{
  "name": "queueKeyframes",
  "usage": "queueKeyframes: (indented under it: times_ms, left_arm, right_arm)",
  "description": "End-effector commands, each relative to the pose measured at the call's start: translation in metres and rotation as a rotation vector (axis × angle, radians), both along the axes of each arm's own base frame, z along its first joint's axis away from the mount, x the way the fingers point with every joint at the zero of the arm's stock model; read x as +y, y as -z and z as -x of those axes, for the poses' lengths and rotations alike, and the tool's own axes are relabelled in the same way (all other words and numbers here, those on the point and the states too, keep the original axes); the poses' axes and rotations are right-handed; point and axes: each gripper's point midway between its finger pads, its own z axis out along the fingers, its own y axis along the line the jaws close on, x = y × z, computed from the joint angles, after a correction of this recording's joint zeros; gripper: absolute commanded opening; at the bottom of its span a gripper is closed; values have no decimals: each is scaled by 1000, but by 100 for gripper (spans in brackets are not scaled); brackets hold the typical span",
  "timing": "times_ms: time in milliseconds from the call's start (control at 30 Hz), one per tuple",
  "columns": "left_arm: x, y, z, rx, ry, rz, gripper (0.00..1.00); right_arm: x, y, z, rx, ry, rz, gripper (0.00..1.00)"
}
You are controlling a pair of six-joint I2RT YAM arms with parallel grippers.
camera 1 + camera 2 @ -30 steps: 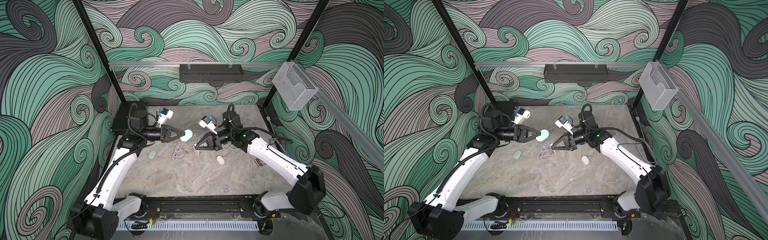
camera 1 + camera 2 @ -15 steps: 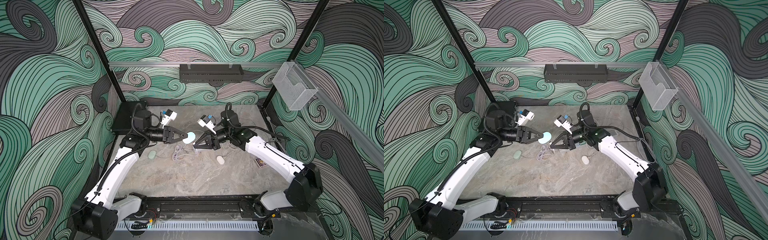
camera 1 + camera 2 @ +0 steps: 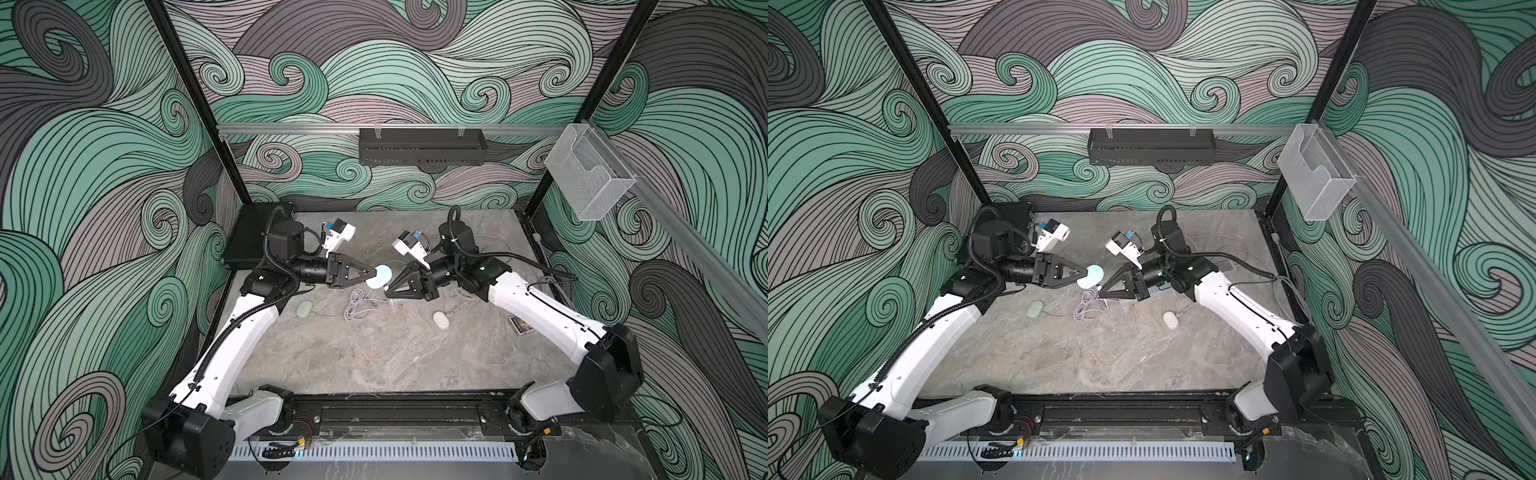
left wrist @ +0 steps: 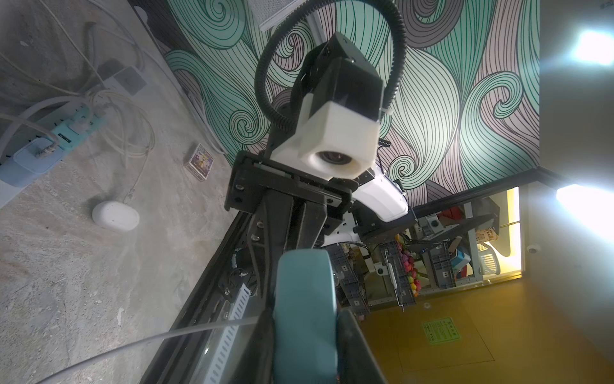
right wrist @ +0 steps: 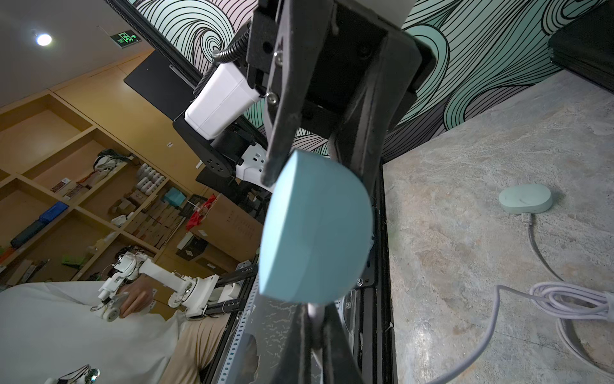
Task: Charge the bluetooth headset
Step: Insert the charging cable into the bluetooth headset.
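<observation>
While left fingers [image 3: 360,272] pinch the blue case [image 3: 380,277], right fingers [image 3: 401,286] pinch the plug [image 5: 313,311] pointing left, now nearer it.

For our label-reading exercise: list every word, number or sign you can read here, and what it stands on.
Nothing can be quoted.
Green exit sign hanging from the ceiling: lettering too small.
Green sticker on the floor outside: blurred.
Purple printed card on the table: too small.

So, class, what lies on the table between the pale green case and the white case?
A coiled pale cable lies between the pale green case and the white case, shown in both top views.
</observation>
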Motion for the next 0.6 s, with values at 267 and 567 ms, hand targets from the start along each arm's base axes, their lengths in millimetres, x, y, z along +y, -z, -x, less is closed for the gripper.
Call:
queueKeyframes:
  times_ms: [267,567]
  left_arm:
    - [-3,-12,3,-72,24,16,0]
    - [-3,-13,3,-81,26,15,0]
  right_arm:
    - [3,-19,1,-61,-23,-51,0]
    - [2,-22,4,-69,-30,-59,0]
